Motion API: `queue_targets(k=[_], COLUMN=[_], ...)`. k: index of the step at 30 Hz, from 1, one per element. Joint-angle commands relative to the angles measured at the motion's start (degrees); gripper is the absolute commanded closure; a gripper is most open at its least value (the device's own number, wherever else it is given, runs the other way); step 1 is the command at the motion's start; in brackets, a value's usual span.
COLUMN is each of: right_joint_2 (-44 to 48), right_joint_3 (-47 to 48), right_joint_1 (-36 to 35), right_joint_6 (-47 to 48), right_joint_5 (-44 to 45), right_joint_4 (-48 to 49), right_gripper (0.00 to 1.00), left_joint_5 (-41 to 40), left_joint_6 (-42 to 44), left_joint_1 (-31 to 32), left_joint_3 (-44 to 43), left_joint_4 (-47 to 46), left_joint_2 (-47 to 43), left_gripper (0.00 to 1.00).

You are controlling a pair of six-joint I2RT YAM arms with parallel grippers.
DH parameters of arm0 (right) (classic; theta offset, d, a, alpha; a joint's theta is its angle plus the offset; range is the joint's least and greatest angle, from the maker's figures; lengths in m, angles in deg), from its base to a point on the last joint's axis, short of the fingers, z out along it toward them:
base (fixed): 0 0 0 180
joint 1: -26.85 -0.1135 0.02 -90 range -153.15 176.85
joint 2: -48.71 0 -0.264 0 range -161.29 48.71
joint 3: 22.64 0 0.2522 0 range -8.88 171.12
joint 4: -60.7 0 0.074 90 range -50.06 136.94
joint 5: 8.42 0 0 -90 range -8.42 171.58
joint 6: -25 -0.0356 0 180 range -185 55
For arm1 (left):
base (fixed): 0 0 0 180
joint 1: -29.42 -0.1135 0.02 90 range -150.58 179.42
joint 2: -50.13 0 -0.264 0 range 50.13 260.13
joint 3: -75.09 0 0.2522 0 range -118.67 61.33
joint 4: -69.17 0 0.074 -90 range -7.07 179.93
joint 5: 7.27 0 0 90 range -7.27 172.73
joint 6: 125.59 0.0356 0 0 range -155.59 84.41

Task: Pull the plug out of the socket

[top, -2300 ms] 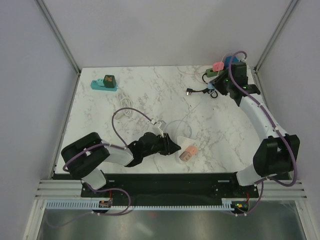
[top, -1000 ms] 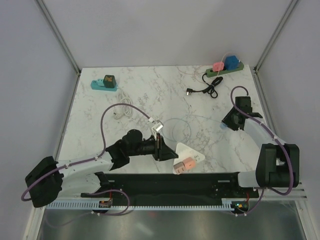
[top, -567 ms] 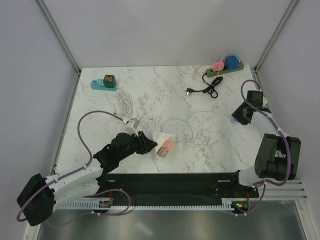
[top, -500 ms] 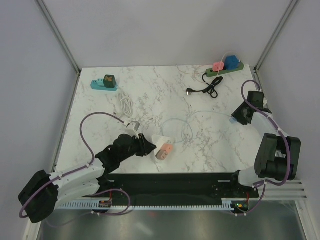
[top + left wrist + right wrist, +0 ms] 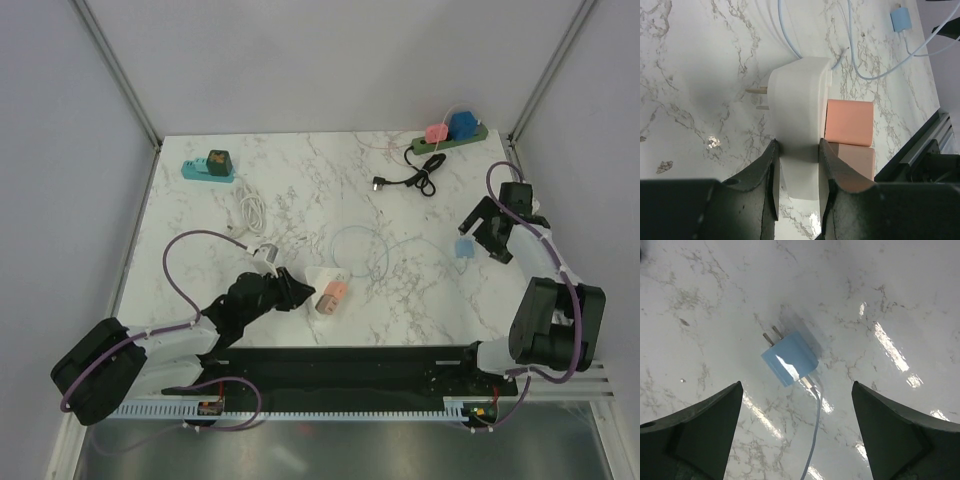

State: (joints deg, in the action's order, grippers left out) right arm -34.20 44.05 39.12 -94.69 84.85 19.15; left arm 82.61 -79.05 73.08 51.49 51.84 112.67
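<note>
From above, the left hand point(image 5: 296, 292) is closed on a white socket block point(image 5: 318, 279), with a pink plug point(image 5: 331, 295) seated in the block on the side away from the hand's wrist. The right hand point(image 5: 489, 232) hangs with its fingers spread, and a blue plug point(image 5: 465, 248) lies on the table point(image 5: 300, 190) just beside its fingertips, apart from them. A pale cable point(image 5: 356, 245) loops across the table between the two hands.

In the left wrist view, the left hand's point(image 5: 798, 150) two dark fingers point(image 5: 765, 170) clamp the narrow sides of the white socket block point(image 5: 799, 100), whose two metal pins stick out to the left of the grip. The pink plug point(image 5: 849, 122) sits against the block just right of the fingers. The blue plug point(image 5: 900, 20) is well beyond them, at the far right.

In the right wrist view, the right hand point(image 5: 797, 432) is wide open. The blue plug point(image 5: 789, 358) lies flat on the table point(image 5: 900, 290) between and ahead of the fingers, touching neither, with its pins pointing away and to the left. Its cable point(image 5: 815, 440) trails back toward the hand.
</note>
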Motion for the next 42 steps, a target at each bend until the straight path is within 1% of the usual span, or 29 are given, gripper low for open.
queue_targets(k=[1, 3, 4, 6, 7, 9, 10, 11, 13, 14, 15, 16, 18, 19, 20, 21, 22, 23, 24, 25, 26, 27, 28, 30, 31, 34, 37, 42], right_joint_2=[7.66, 12.58, 15.82, 18.74, 21.36, 24.01, 26.64, 27.88, 31.39, 32.28, 33.16, 34.82, 36.24, 37.11, 37.21, 36.78, 34.68, 33.01, 30.99, 26.71, 24.75, 23.16, 20.28, 18.15, 16.4, 14.02, 11.99, 9.1], right_joint_3=[5.08, 6.13, 6.57, 7.89, 8.24, 7.99, 7.37, 5.45, 2.72, -0.16, -1.58, -2.82, -5.55, -6.16, -6.95, -7.13, -7.05, -6.87, -6.35, -5.56, -3.99, -3.19, -1.79, -1.25, -1.68, -4.31, -5.64, -6.34], right_joint_1=[0.21, -0.32, -2.06, -5.49, -9.42, -12.0, -15.05, -15.43, -16.57, -17.45, -18.5, -21.99, -26.4, -31.56, -34.39, -37.21, -42.8, -45.64, -51.07, -53.64, -56.02, -60.13, -61.74, -64.81, -65.44, -66.76, -66.85, -67.29], right_joint_6=[0.69, 0.43, 0.16, -0.89, -1.24, -3.61, -4.66, -5.54, -10.63, -12.82, -17.89, -20.03, -23.82, -26.44, -27.25, -27.7, -27.87, -27.88, -27.7, -27.53, -27.79, -28.14, -28.4, -30.5, -31.9, -40.42, -43.34, -46.68], right_joint_5=[1.32, -1.06, -1.85, -2.47, -2.22, -2.91, -5.27, -10.86, -17.39, -19.59, -21.79, -21.81, -19.72, -15.27, -12.78, -10.58, -6.47, -5.04, -3.63, 0.04, 2.42, 4.19, 7.34, 9.64, 10.52, 12.81, 13.43, 11.95], right_joint_4=[-5.16, -6.48, -7.1, -8.68, -9.38, -10.44, -10.18, -8.52, -5.8, -2.48, -0.96, 0.53, 3.7, 4.23, 5.02, 5.38, 5.55, 6.08, 6.26, 6.26, 6.17, 6.17, 6.17, 6.08, 5.91, 6.25, 6.43, 9.85], right_gripper=[0.02, 0.02, 0.02, 0.02, 0.02, 0.02, 0.02, 0.02, 0.02, 0.02, 0.02, 0.02, 0.03, 0.04, 0.04, 0.04, 0.04, 0.04, 0.04, 0.04, 0.05, 0.05, 0.05, 0.07, 0.07, 0.07, 0.07, 0.11], left_joint_5=[-3.04, -3.04, -2.96, -2.78, -2.69, -2.17, -1.99, -1.82, -1.81, -1.81, -1.81, -1.81, -1.73, -1.81, -1.9, -2.25, -2.34, -2.43, -2.43, -2.43, -2.43, -2.34, -2.25, -2.34, -2.34, -2.6, -2.52, -2.25], left_joint_6=[0.14, -1.79, -2.41, -4.08, -4.7, -5.84, -6.02, -6.11, -5.76, -5.15, -4.88, -4.53, -3.74, -3.47, -3.3, -3.12, -3.03, -3.12, -2.95, -3.03, -3.12, -3.03, -3.12, -3.03, -3.03, -2.86, -2.77, -2.51], left_joint_1=[-0.33, -0.33, -0.33, -0.24, -0.24, -0.15, -0.15, -0.15, -0.15, -0.15, -0.15, -0.15, -0.15, -0.15, -0.15, -0.15, -0.15, -0.15, -0.15, -0.15, -0.15, -0.15, -0.15, -0.15, -0.15, -0.15, -0.15, -0.15], left_joint_3=[2.37, 4.65, 5.27, 5.98, 6.41, 7.21, 7.56, 8.17, 8.35, 8.27, 8.09, 7.91, 7.74, 7.74, 7.65, 7.56, 7.47, 7.39, 7.39, 7.3, 7.3, 7.3, 7.21, 7.3, 7.3, 7.39, 7.21, 6.86], left_joint_4=[-3.62, -5.55, -5.99, -6.26, -6.44, -8.1, -8.98, -9.42, -9.69, -9.69, -9.6, -9.51, -9.25, -8.99, -8.81, -8.55, -8.11, -8.02, -8.02, -7.93, -7.93, -7.93, -7.93, -7.93, -7.84, -7.41, -7.32, -7.4], left_joint_2=[0.3, 0.3, 0.3, 0.47, 1.0, 1.44, 1.53, 1.53, 1.35, 1.35, 1.44, 1.53, 1.71, 1.7, 1.44, 1.53, 1.35, 1.35, 1.53, 1.53, 1.62, 1.79, 1.79, 1.79, 1.53, 1.09, 1.44, 2.05], left_gripper=[0.98, 0.98, 0.98, 0.98, 0.98, 0.98, 0.98, 0.98, 0.98, 0.98, 0.98, 0.98, 0.98, 0.98, 0.98, 0.98, 0.98, 0.98, 0.98, 0.98, 0.98, 0.98, 0.98, 0.98, 0.98, 0.98, 0.98, 0.98])
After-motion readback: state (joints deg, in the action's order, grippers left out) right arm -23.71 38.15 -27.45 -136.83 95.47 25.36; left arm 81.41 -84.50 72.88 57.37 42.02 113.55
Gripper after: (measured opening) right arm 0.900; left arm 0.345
